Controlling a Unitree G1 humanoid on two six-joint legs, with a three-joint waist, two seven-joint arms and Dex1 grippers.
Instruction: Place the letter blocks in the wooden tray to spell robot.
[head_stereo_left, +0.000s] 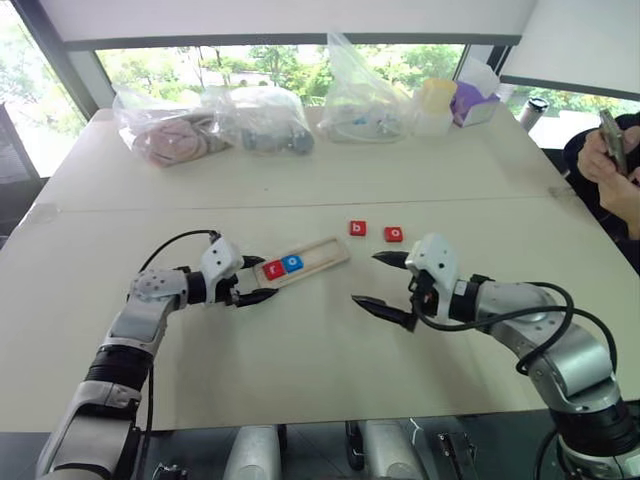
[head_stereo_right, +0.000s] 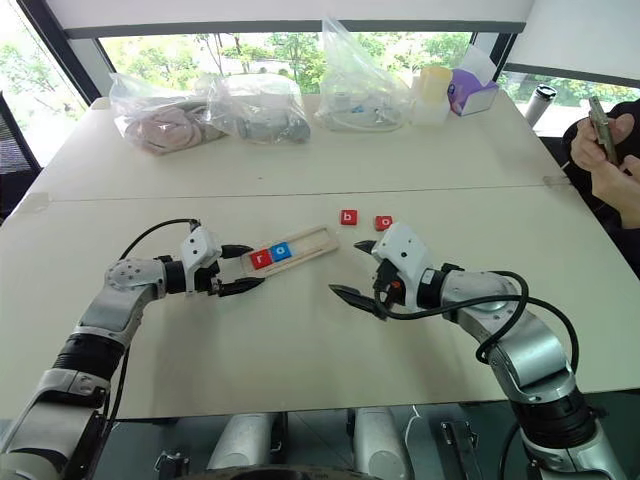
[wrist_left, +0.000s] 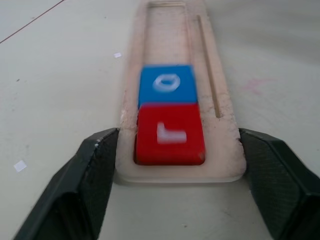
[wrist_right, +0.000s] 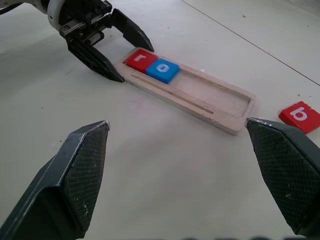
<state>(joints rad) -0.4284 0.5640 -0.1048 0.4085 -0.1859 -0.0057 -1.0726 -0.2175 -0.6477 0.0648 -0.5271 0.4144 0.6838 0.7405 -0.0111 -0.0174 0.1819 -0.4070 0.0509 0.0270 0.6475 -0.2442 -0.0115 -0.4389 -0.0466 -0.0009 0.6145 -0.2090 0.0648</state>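
The wooden tray (head_stereo_left: 305, 264) lies near the middle of the bench (head_stereo_left: 300, 370), its long axis running slantwise from the left arm's side up toward the far right. The left gripper (wrist_left: 175, 165) has its jaws clamped on the tray's near rounded end, one finger against each long edge, steadying it. Inside the groove sit two letter blocks, pushed to that same end: the red r block (wrist_left: 170, 134) first, the blue o block (wrist_left: 166, 84) touching it. The rest of the groove is bare, room for three more.

The right gripper (wrist_right: 177, 165) hovers above the bench with its jaws wide apart, holding nothing, pointed toward the tray's free end. The red b block (head_stereo_left: 357, 228) and the second red o block (head_stereo_left: 394, 234) lie loose on the bench just beyond that end, toward the far edge and near each other. The right arm is clearly the nearer one to both. The b block belongs next, so the coming reach likely goes forward, past the tray's far end.
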